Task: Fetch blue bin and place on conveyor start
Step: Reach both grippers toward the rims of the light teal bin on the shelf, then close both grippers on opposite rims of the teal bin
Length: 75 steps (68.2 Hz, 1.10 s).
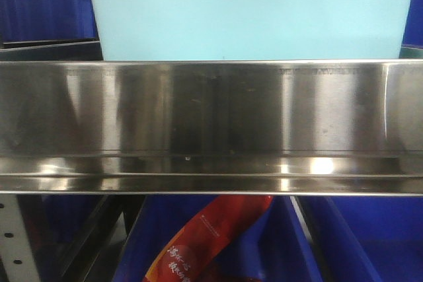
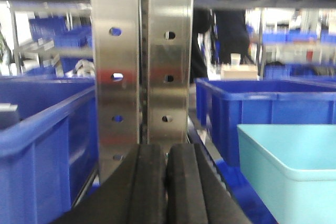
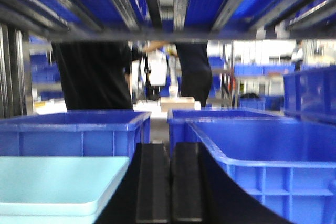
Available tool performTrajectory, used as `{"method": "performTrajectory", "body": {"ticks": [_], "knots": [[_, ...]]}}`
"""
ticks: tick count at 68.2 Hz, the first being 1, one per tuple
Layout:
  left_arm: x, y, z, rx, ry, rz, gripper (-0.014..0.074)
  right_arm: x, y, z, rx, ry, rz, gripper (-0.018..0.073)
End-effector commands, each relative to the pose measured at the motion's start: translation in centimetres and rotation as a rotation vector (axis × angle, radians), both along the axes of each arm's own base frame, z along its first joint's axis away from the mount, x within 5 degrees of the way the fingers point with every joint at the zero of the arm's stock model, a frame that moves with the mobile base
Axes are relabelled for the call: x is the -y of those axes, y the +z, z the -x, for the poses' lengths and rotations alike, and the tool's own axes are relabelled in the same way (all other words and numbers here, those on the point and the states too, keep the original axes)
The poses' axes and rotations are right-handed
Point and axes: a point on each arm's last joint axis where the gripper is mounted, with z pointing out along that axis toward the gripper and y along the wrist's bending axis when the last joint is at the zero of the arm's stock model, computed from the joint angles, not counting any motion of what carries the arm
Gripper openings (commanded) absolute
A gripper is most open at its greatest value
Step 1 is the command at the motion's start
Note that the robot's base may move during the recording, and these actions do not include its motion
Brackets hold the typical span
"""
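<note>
The pale turquoise blue bin (image 1: 251,14) stands on the shelf behind the shiny steel rail (image 1: 211,127), filling the top of the front view. It shows at the lower right of the left wrist view (image 2: 291,171) and the lower left of the right wrist view (image 3: 58,184). My left gripper (image 2: 166,153) is shut and empty, just left of the bin, facing a perforated steel upright (image 2: 140,61). My right gripper (image 3: 170,150) is shut and empty, just right of the bin. The conveyor start is out of view.
Dark blue ribbed crates stand around the bin: one at the left (image 2: 42,150), one behind (image 2: 262,108), one at the right (image 3: 268,166), one behind it (image 3: 73,132). A lower crate holds a red packet (image 1: 205,242). Shelf slats (image 3: 168,3) run overhead. People stand beyond (image 3: 94,72).
</note>
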Motion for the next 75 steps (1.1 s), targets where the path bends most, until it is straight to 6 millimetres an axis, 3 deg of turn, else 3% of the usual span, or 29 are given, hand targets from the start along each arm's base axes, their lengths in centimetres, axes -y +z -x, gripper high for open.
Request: {"method": "performTrajectory", "body": {"ticks": [1,9,18,22,34,46,60,75], "knots": [[0.0,1.6,-1.0,-0.057,-0.008,-0.007,0.0178,0.0,1.9,-0.7,-0.049,0.006,0.000,-0.0061],[0.1,2.8,-3.3,-0.137,-0.015,0.003,0.0408,0.2,3.4,-2.1,-0.076,0.006,-0.003,0.0218],[0.4,3.3,-5.9,-0.239,-0.047,0.027,0.0576,0.4,3.2,-4.1,-0.153,0.001,0.001,0.0578],[1.0,3.4,-6.4,-0.263,-0.097,0.014,0.0610,0.6,3.1,-4.7,-0.172,-0.017,0.038,0.0568],[4.3,4.0,-8.1,-0.307,-0.361,-0.125,0.0599,0.5,4.3,-5.9,-0.283,0.013,0.029,0.0568],[9.0,5.0,-12.1,-0.385,-0.526,-0.174,0.0599,-0.7,6.6,-8.9,-0.421,0.138,0.054,0.0568],[13.6,6.7,-18.9,-0.544,-0.557,-0.152,0.0599,-2.3,8.1,-14.0,-0.633,0.225,0.073,0.0568],[15.7,7.6,-24.9,-0.755,-0.383,-0.125,0.0599,-2.8,10.0,-19.6,-0.876,0.196,0.005,0.0568]]}}
